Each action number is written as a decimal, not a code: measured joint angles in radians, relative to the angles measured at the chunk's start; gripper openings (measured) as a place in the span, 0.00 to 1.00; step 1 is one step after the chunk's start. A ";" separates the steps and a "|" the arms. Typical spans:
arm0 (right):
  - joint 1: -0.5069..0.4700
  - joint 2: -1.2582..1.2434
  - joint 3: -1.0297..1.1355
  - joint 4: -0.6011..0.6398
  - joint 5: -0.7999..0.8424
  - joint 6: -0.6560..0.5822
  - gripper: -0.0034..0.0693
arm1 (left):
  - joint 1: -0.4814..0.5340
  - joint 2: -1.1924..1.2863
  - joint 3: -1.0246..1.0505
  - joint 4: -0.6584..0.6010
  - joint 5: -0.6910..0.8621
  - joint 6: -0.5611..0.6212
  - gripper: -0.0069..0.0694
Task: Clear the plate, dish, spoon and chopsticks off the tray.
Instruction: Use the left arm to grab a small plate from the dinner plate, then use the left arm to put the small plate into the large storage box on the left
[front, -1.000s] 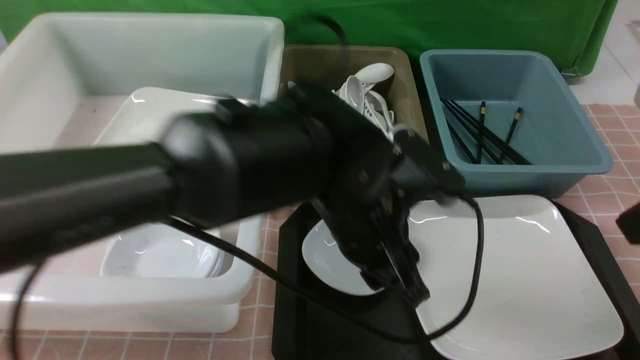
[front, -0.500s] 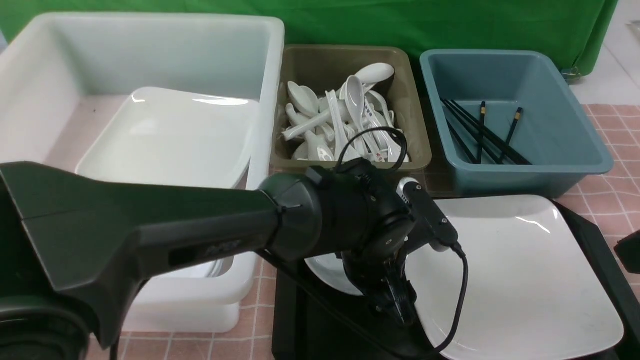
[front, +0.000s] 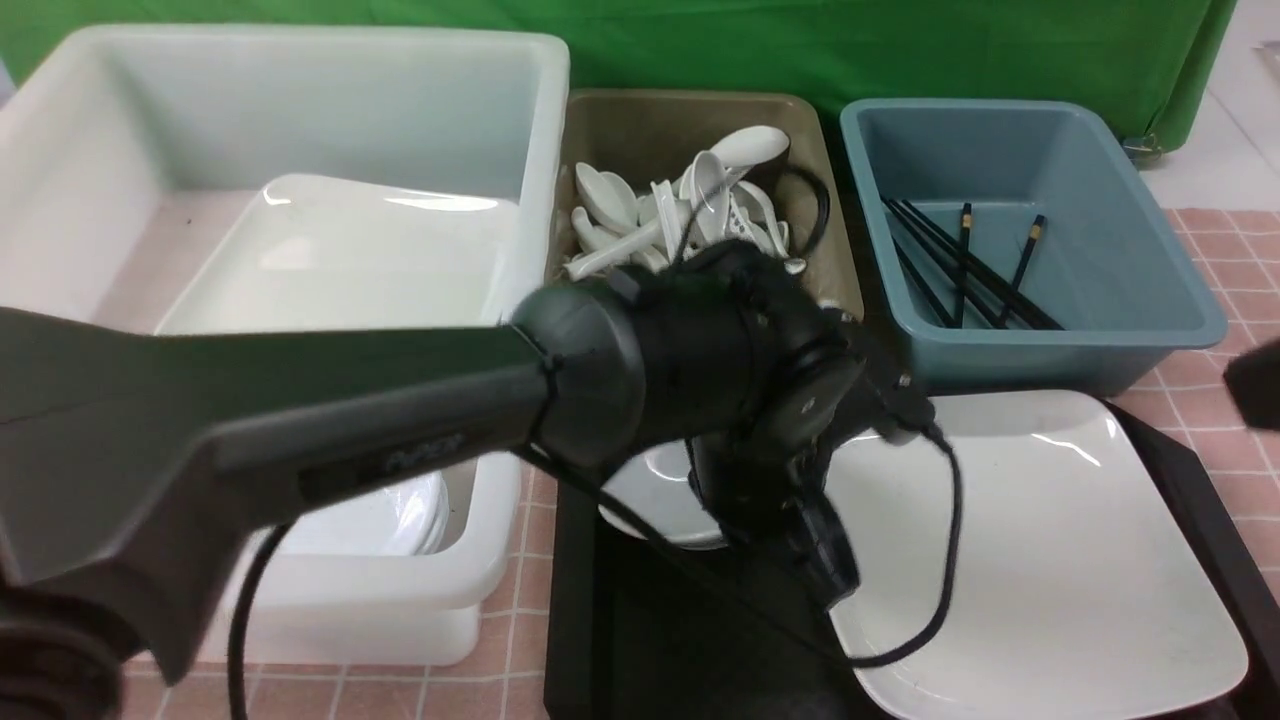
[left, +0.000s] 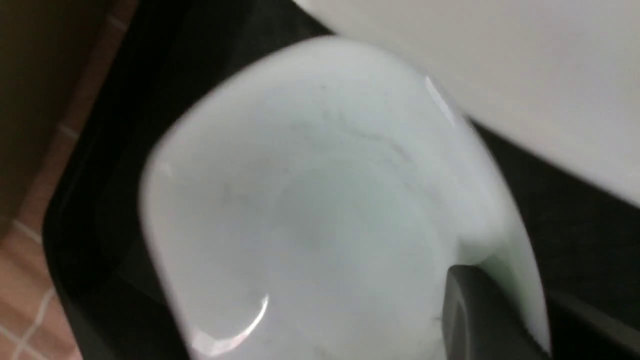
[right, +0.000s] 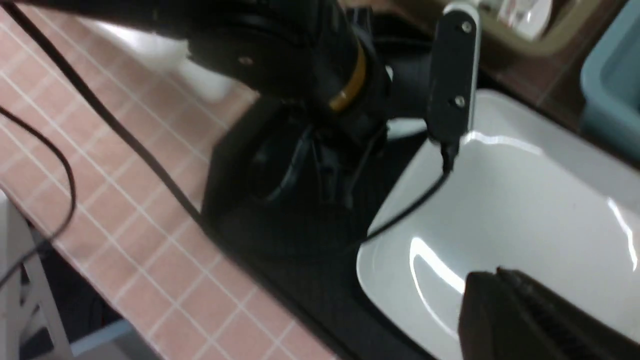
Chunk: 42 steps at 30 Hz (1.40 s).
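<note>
The small white dish (front: 650, 495) hangs just over the left part of the black tray (front: 640, 660), and my left gripper (front: 825, 565) is shut on its near rim. The left wrist view shows the dish (left: 310, 200) filling the frame, with one dark finger (left: 475, 310) inside the rim. The large white square plate (front: 1050, 540) lies on the tray's right part. My right gripper (right: 497, 277) hovers shut over the plate (right: 525, 210), holding nothing. Black chopsticks (front: 960, 265) lie in the blue bin. The spoon with red marks is hidden.
A big white tub (front: 300, 120) at the left holds a square plate and small dishes. A brown bin (front: 690, 115) of white spoons sits behind my left arm. The blue bin (front: 1100, 300) stands at the back right, behind the tray. Pink tiled cloth covers the table.
My left arm swung down to the dish, its jaws closed on the rim, and the dish has come up a little. The right gripper rose slightly at the right edge.
</note>
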 joint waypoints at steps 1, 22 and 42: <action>0.000 0.000 -0.015 0.008 0.000 -0.001 0.09 | 0.000 -0.016 -0.014 -0.012 0.016 -0.001 0.12; 0.231 0.403 -0.514 0.118 0.024 -0.058 0.09 | 0.364 -0.400 -0.060 -0.017 0.332 -0.007 0.10; 0.260 0.491 -0.554 0.088 0.024 -0.045 0.09 | 0.443 -0.412 0.330 -0.048 0.160 -0.084 0.23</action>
